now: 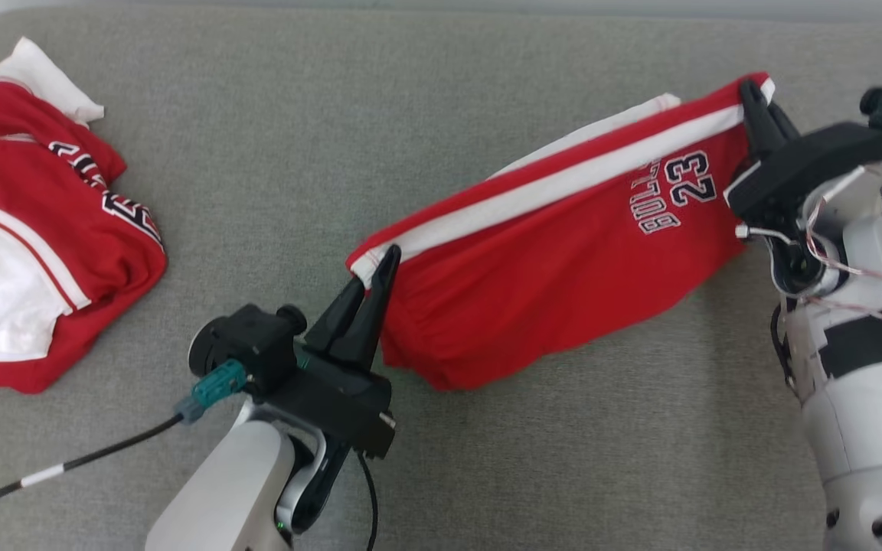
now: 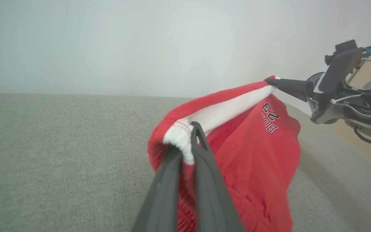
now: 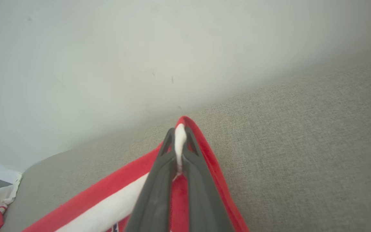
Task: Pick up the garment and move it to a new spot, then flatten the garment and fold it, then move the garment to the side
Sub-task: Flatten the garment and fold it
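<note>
Red Bulls shorts [image 1: 563, 260] stretched over tabletop's [image 1: 295, 138] right half. Left hand [image 1: 387, 260] pinches gathered end, right hand [image 1: 751, 96] pinches opposite stripe corner. Red-white jersey heap [image 1: 20, 229] at left edge.

Red garment [image 1: 548, 283] between left fingers [image 1: 368, 306] and right fingers [image 1: 759, 115]

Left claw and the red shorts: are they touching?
Touching. The left wrist view shows the left claw pinched shut on the red shorts at their white-striped corner.
</note>
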`<state>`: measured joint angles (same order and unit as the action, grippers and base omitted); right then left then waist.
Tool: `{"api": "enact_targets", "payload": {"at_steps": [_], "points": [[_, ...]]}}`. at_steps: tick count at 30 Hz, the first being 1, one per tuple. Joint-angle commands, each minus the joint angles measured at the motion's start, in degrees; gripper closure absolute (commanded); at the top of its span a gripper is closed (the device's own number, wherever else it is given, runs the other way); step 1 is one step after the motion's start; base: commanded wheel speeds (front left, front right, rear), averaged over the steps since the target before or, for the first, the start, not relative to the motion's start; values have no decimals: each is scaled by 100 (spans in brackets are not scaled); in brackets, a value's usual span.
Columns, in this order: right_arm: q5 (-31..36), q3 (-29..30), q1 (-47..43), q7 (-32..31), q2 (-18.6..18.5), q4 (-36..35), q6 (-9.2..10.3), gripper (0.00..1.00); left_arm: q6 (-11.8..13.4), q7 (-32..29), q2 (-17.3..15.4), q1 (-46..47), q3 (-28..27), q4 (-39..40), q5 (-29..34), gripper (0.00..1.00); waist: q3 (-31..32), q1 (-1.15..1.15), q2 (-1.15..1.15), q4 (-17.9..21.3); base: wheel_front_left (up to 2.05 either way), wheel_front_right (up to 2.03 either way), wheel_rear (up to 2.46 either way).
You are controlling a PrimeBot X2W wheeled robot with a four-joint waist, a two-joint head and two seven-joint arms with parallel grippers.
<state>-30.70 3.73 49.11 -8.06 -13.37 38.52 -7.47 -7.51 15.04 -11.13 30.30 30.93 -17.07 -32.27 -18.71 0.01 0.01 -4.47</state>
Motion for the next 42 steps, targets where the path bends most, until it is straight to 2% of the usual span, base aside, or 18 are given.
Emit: {"api": "enact_targets", "payload": {"at_steps": [1, 8, 9, 10, 11, 12, 19, 28, 37, 42], "points": [[160, -114, 249, 85, -27, 256, -3, 100, 4, 21, 42, 148, 13, -92, -11, 100, -236, -1, -1, -178, 0, 0, 0], [475, -329, 974, 374, -40, 1335, -3, 100, 4, 21, 126, 413, 164, -306, 81, 100, -379, -1, -1, -240, 0, 0, 0], [498, -371, 1041, 430, -29, 1434, -3, 95, 4, 21, 132, 419, 162, -344, 95, 100, -375, -1, -1, -238, 0, 0, 0], [511, -410, 1093, 491, -16, 1521, -3, 16, 4, 21, 129, 446, 169, -352, 147, 55, -369, -1, -1, -234, 0, 0, 0], [506, -465, 1114, 544, 15, 1599, -3, 0, 4, 21, 132, 456, 131, -359, 183, 17, -355, -1, -1, -222, 0, 0, 0], [496, -524, 1113, 593, 31, 1665, -3, 0, 4, 21, 144, 426, 102, -381, 215, 0, -337, -1, -1, -209, 0, 0, 0], [264, -960, 897, 881, -78, 1843, -3, 0, 4, 21, 186, 98, -95, -295, 489, 0, -103, -1, -1, -131, 0, 0, 0], [-194, -1442, 339, 1176, -392, 1705, -3, 0, 4, 21, 188, -576, -580, -39, 1034, 0, 287, -1, -1, -134, 0, 0, 0], [-629, -1804, -303, 1433, -820, 1642, -3, 0, 97, 21, 279, -1440, -1586, 535, 1730, 0, 620, -1, -1, -251, 0, 0, 0], [-736, -1890, -465, 1555, -941, 1786, -3, 0, 185, 21, 467, -1898, -2271, 1008, 1958, 0, 618, -1, -1, -364, 0, 0, 0]]}}
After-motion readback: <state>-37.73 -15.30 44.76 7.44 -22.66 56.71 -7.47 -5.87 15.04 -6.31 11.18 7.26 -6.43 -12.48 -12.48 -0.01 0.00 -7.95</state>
